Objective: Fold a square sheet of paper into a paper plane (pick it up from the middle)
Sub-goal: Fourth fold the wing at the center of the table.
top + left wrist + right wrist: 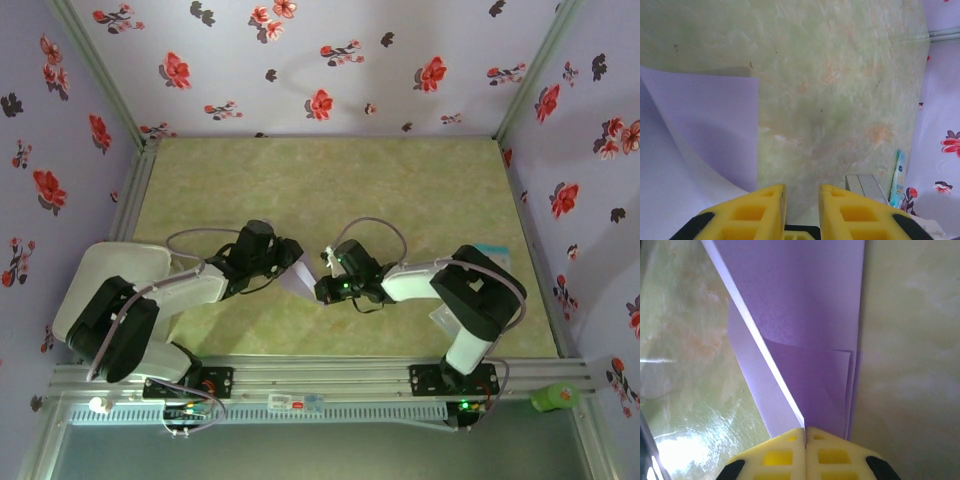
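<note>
- Green table point(330, 180), floral walls point(300, 60): mid-fold, paper point(297, 280) sits centre.
- Right gripper point(805, 432) pinches its layered edge, fully closed.
- Left gripper point(802, 192) barely parted, empty, paper at nine o'clock; next, probably press the crease.

Both arms: white moulded shells btw black joint housings. The left arm point(150, 300) has a thin grey cable point(200, 235) looped at its 12 o'clock. The right arm point(450, 290) has the same, plus a small green LED point(345, 288) lit on the black wrist block. Black bases point(190, 380) sit at 6 o'clock in the top view. The left gripper point(802, 195) & right gripper point(805, 435) have yellow plastic fingers point(775, 455) w/ rectangular cut-outs and black patches at the outer corners.
</note>
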